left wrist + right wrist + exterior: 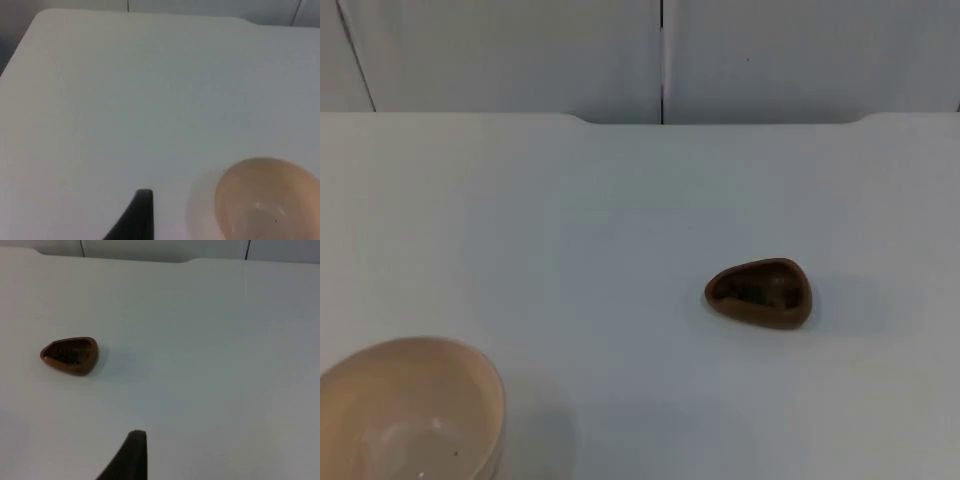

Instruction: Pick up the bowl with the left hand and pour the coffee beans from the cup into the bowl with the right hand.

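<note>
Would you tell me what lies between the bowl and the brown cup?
Nothing: in the top view, bare white table separates bowl from cup.

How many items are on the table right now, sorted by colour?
Beige: 1, the bowl, standing upright near the table's front edge on the left arm's side.
Brown: 1, the cup, with dark contents inside, on the right arm's side.
Total: 2, standing well apart on the white table.
</note>
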